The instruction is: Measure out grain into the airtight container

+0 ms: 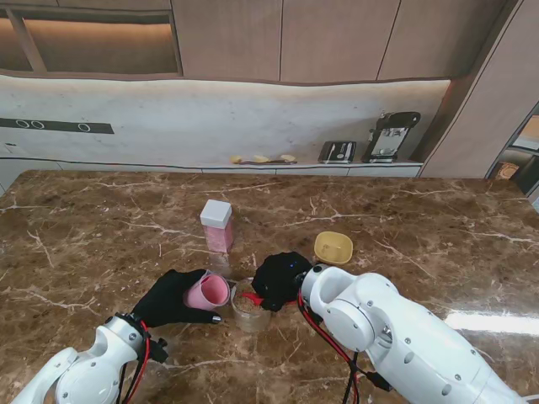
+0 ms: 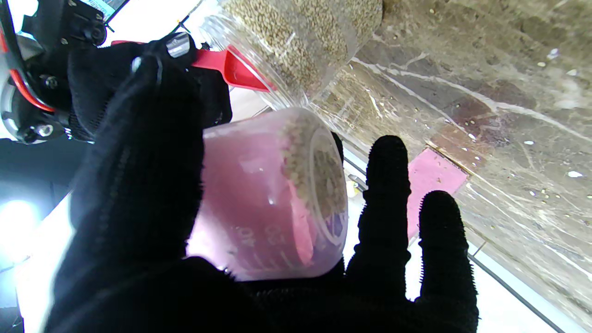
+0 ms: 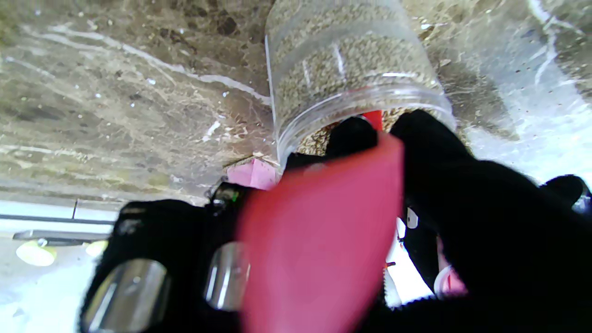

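The right hand point(image 3: 462, 222), gloved in black, grips a red scoop point(image 3: 319, 240) whose tip dips into the mouth of a clear jar point(image 3: 347, 60) full of grain. The jar stands on the brown marble table point(image 3: 115, 92).

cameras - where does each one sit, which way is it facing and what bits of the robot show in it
Stand view: above the shoulders, looking down at the marble table; both arms rise from the near corners, left hand holding the pink measuring cup, right hand at the clear jar.
Left wrist view: looks along the black-gloved fingers at the cup and jar.
Right wrist view: looks along its fingers and the red scoop into the jar's mouth.
Shared: all three show the grain-filled jar; both wrist views are upside down.
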`<move>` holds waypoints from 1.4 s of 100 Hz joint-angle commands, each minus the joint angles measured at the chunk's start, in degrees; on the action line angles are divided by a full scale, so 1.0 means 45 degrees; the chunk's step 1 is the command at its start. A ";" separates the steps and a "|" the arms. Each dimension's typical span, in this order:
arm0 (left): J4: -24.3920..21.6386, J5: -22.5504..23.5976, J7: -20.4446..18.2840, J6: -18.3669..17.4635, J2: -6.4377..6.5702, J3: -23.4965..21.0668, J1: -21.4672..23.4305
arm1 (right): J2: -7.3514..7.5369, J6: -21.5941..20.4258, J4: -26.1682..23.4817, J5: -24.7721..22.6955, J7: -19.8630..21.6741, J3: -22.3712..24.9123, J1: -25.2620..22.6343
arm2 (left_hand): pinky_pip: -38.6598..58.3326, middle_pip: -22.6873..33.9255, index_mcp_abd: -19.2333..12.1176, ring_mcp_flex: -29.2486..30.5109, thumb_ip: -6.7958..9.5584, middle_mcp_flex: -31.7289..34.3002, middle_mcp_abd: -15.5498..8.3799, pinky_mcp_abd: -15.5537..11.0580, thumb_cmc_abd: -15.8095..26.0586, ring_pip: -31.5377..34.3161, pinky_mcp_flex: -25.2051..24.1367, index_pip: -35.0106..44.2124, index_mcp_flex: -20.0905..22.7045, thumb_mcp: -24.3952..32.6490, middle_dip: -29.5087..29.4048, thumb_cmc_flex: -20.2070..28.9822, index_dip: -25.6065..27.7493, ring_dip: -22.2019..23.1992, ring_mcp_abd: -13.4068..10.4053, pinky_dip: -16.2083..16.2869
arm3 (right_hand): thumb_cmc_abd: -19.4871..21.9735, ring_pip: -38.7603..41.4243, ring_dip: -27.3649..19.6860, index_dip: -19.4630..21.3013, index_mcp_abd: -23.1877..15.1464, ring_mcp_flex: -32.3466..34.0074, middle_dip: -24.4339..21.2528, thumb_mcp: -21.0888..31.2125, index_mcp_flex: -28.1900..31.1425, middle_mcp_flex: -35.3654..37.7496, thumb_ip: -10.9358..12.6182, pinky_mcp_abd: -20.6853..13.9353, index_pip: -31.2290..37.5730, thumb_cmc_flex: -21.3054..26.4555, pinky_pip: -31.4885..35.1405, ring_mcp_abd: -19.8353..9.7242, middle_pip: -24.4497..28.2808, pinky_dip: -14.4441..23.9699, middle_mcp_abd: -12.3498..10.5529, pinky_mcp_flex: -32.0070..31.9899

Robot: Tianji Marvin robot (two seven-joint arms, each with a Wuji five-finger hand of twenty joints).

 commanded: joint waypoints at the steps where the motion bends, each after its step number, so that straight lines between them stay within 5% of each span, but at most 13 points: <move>1: 0.0028 0.0036 0.0024 0.0025 -0.0030 0.0026 0.0095 | 0.0032 0.0086 0.0290 0.0050 0.0285 -0.0061 0.0049 | -0.0154 0.0750 -0.2604 0.0016 -0.0328 0.1528 -0.0687 0.0140 0.3179 0.0079 -0.0260 0.2334 0.2800 0.4103 0.0225 0.2918 0.0001 0.0084 -0.0315 -0.0024 | 0.0019 0.0724 0.0229 0.0337 -0.0449 0.0432 -0.0039 0.1048 0.0428 0.0679 -0.0145 -0.0156 0.0499 -0.0265 0.2230 -0.0102 0.0536 0.0090 -0.0314 0.0590; 94: 0.0091 0.0018 -0.0027 0.0097 -0.0022 0.0088 0.0025 | -0.0007 0.1983 0.1158 0.4942 0.1516 0.0129 0.0635 | -0.0180 0.0727 -0.2615 -0.0010 -0.0338 0.1524 -0.0721 0.0116 0.3187 0.0056 -0.0289 0.2327 0.2778 0.4110 0.0223 0.2910 -0.0010 0.0076 -0.0349 -0.0025 | -0.0185 0.0711 0.0022 0.0705 -0.0329 0.0424 0.0022 0.1417 0.0617 0.0681 0.0063 0.0089 0.0504 -0.0387 0.2343 0.0065 0.0583 -0.0112 -0.0220 0.0592; 140: 0.0127 0.0011 -0.0059 0.0142 -0.0016 0.0137 -0.0014 | -0.0035 0.2786 0.1002 0.6062 0.1750 0.0552 0.0469 | -0.0185 0.0728 -0.2617 0.0000 -0.0337 0.1534 -0.0723 0.0126 0.3176 0.0062 -0.0311 0.2328 0.2798 0.4117 0.0214 0.2898 -0.0005 0.0074 -0.0335 -0.0011 | -0.0176 0.0758 -0.0001 0.0616 -0.0224 0.0421 0.0020 0.1333 0.0591 0.0689 0.0140 0.0105 0.0558 -0.0329 0.2453 0.0127 0.0579 -0.0148 -0.0149 0.0601</move>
